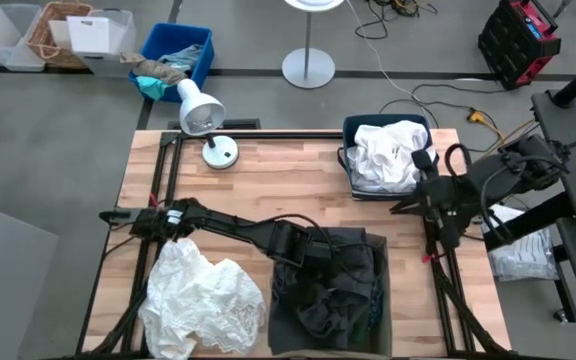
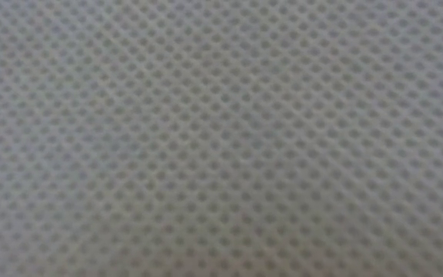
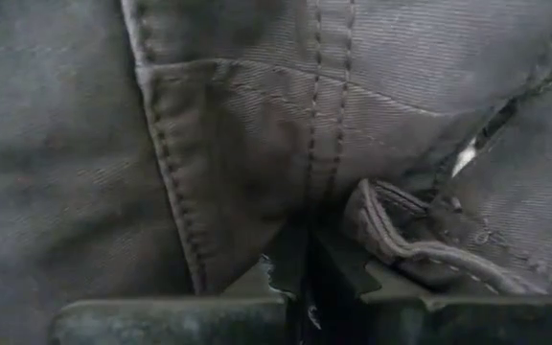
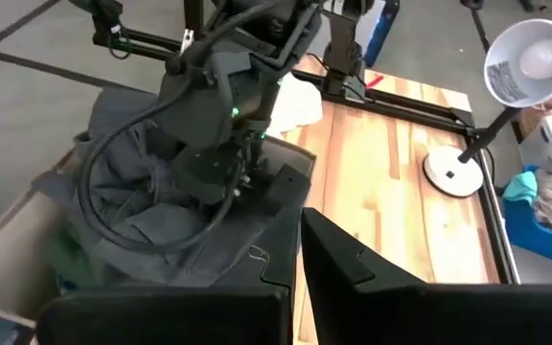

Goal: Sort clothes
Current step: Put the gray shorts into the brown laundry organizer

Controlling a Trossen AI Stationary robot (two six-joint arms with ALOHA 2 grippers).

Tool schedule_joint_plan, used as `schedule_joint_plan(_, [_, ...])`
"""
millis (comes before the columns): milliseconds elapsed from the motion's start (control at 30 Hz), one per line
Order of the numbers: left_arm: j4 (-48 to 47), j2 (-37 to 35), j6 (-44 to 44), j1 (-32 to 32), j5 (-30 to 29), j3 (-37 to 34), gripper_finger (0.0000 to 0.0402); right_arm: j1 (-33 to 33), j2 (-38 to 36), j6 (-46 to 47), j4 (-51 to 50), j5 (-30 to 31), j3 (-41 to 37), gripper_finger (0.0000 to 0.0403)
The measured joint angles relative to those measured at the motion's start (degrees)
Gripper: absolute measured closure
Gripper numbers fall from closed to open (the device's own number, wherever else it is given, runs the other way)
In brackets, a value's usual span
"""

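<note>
Near the front middle of the counter (image 1: 258, 190), the left end effector (image 1: 320, 262) is buried in the dark clothes (image 1: 333, 290) heaped in a bin. Its wrist view shows the fingers (image 3: 257, 287) drawn nearly together on a stitched seam of grey garment (image 3: 257, 144) — pinching a fold, as far as I can judge. White clothes (image 1: 203, 300) lie crumpled at front left; more white ones fill the blue bin (image 1: 353, 130) at back right. The right end effector (image 1: 423, 205) hangs just in front of that bin, fingers closed, idle. Low view is blocked by mesh fabric.

Advice: lift straight up, slowly — check that only one garment comes and nothing snags the cable.
</note>
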Motion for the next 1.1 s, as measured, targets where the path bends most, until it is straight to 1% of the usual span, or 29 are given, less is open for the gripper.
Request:
schedule_joint_plan(300, [0.9, 0.4, -0.3, 0.0, 0.4, -0.5, 0.0401, 0.0, -0.2, 2.1, 1.6, 0.0, -2.5, 0.0390])
schedule_joint_plan(500, [3.8, 0.3, -2.1, -0.2, 0.7, -3.9, 0.0402, 0.0, -0.9, 2.8, 3.0, -0.3, -4.9, 0.0390])
schedule_joint_plan(700, [6.5, 0.0, -3.0, -0.4, 0.7, -7.5, 0.0402, 0.0, -1.0, 2.7, 3.1, -0.3, -5.2, 0.0390])
schedule_joint_plan(800, [10.0, -0.3, -3.6, -0.4, 0.8, -10.9, 0.0402, 0.0, -1.0, 2.6, 3.1, -0.3, -5.2, 0.0390])
schedule_joint_plan(967, [14.6, -0.5, -4.6, -0.4, 0.7, -14.4, 0.0402, 0.0, -1.0, 2.6, 3.4, -0.3, -5.2, 0.0390])
schedule_joint_plan(1100, [17.8, -0.6, -4.7, -0.5, -0.9, -16.8, 0.0402, 0.0, -1.0, 2.2, 4.7, 0.2, -5.2, 0.0390])
